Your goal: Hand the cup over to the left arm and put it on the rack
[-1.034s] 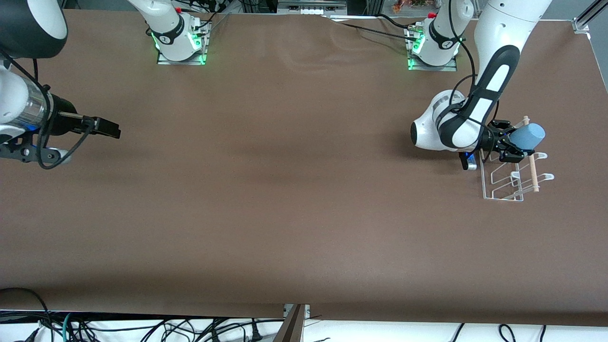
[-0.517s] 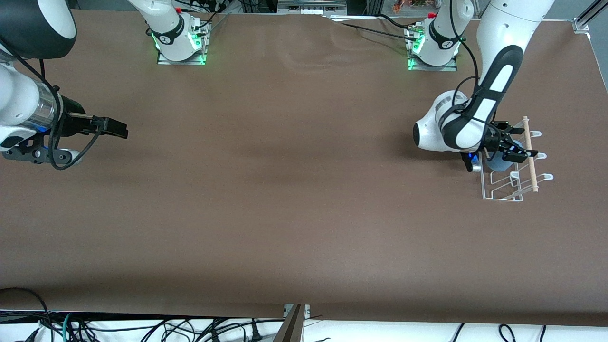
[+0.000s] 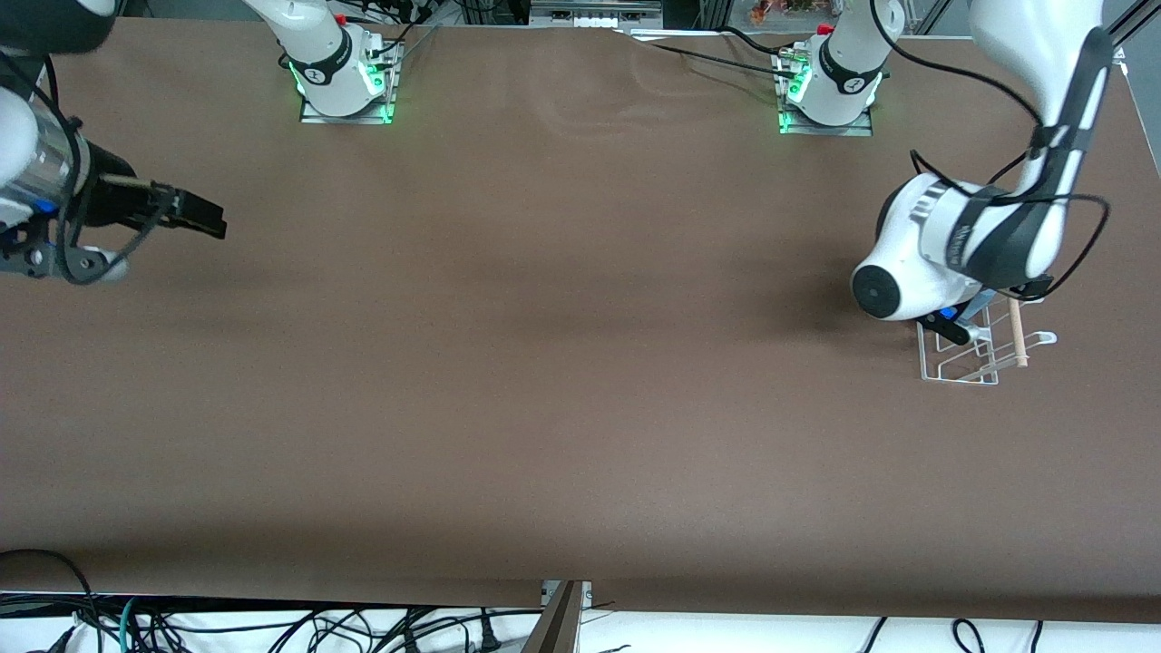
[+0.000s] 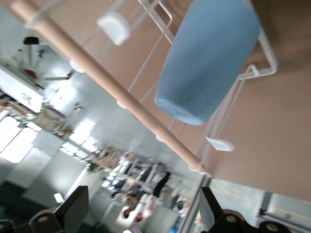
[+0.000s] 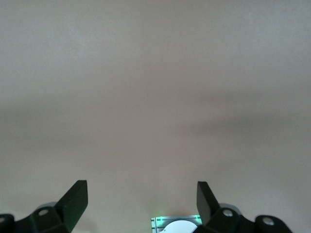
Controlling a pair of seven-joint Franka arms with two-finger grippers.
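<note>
The brown worktop [image 3: 562, 363] carries a small white wire rack with a wooden dowel [image 3: 984, 349] under the left claw [image 4: 141, 213]. The light-blue plastic cup [image 4: 206, 58] lies tilted on its prongs, clear of the released left claw just above it. Placement looks done; only withdrawal seems left. The left arm bends steeply over the rack. The right claw [image 3: 195, 218] waits, spread and empty, over bare worktop.

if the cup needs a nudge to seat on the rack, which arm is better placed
Left. The left gripper, open, is right by the cup on the rack; the right gripper waits at the table's other end.
</note>
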